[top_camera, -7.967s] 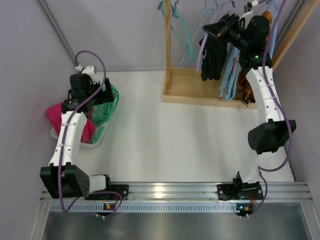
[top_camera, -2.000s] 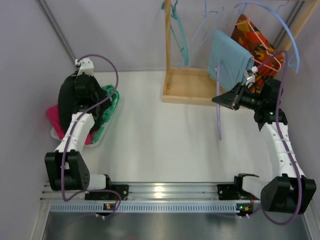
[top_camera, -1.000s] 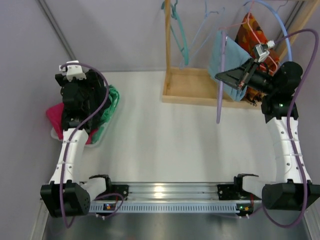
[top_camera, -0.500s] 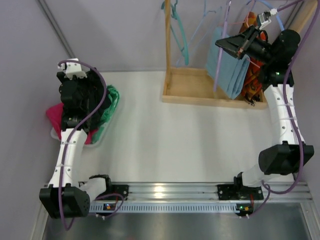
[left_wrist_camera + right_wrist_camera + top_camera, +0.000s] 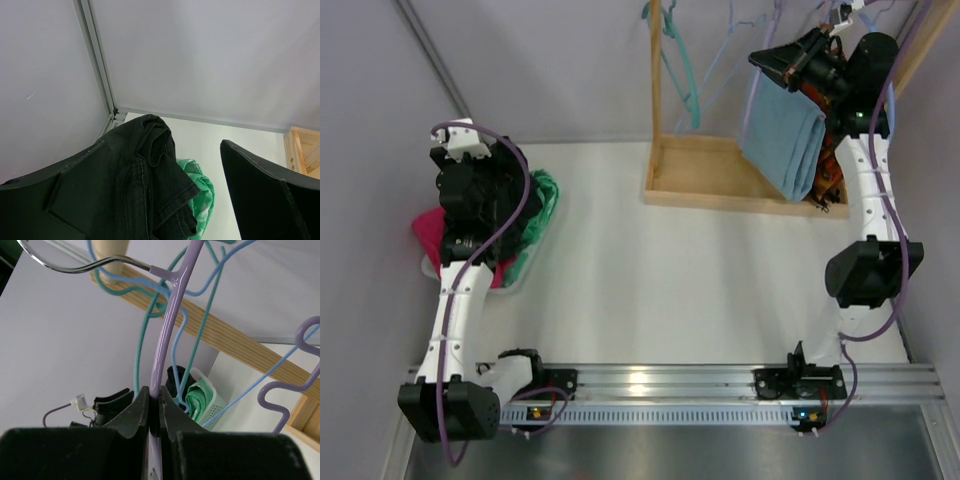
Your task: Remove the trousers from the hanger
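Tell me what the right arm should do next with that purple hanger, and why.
Probably ease the purple hanger up so its metal hook drops over the wooden rail, then open. The right tool is shut on the hanger, no cloth shows on it, the hook is close by the rail, and the black trousers lie on the green cloth.

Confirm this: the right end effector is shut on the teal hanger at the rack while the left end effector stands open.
One thing is wrong: the right end effector is shut on the purple hanger, not a teal one; the right wrist view shows it. It is at the rack, and the left end effector stands open.
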`<state>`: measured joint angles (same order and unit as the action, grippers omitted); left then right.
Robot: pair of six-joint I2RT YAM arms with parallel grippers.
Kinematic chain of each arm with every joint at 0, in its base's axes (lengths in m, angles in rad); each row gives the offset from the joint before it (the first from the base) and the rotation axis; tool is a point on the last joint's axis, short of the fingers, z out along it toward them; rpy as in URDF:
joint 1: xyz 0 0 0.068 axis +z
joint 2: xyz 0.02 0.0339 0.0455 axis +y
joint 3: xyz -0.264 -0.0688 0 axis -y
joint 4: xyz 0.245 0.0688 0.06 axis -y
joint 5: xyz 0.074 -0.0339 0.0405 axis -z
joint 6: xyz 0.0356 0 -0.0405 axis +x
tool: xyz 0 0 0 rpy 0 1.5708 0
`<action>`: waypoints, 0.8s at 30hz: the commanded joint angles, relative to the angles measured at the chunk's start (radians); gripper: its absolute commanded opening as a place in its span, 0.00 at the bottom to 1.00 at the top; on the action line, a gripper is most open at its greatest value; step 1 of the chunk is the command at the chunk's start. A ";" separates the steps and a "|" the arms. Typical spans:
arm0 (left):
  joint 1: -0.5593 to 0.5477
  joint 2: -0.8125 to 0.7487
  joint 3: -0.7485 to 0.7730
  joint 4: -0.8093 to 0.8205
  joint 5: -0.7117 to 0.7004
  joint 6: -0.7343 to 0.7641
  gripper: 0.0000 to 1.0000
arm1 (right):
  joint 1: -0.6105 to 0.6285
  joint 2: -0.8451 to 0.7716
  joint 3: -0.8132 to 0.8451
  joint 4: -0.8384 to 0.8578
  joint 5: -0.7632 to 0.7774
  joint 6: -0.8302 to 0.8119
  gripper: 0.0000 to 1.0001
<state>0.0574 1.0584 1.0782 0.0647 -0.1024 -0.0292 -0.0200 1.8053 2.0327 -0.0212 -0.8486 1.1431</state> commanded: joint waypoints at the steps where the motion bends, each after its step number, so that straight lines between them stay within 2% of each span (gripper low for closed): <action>1: -0.004 -0.034 0.032 0.001 -0.026 -0.020 0.98 | 0.012 0.020 0.096 -0.012 0.069 -0.040 0.00; 2: -0.004 -0.034 0.032 -0.002 -0.028 -0.020 0.98 | 0.047 0.028 0.104 -0.020 0.075 -0.042 0.00; 11: -0.008 -0.037 0.037 -0.013 -0.037 -0.031 0.98 | 0.068 0.097 0.139 -0.118 0.155 -0.077 0.00; 22: -0.011 -0.049 0.026 -0.014 -0.028 -0.023 0.98 | 0.120 0.112 0.138 -0.074 0.125 -0.091 0.00; 24: -0.013 -0.051 0.028 -0.014 -0.028 -0.021 0.98 | 0.118 0.100 0.126 -0.075 0.122 -0.100 0.12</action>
<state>0.0505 1.0348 1.0786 0.0315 -0.1284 -0.0467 0.0658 1.9030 2.1349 -0.1123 -0.6998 1.0805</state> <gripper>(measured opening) 0.983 0.084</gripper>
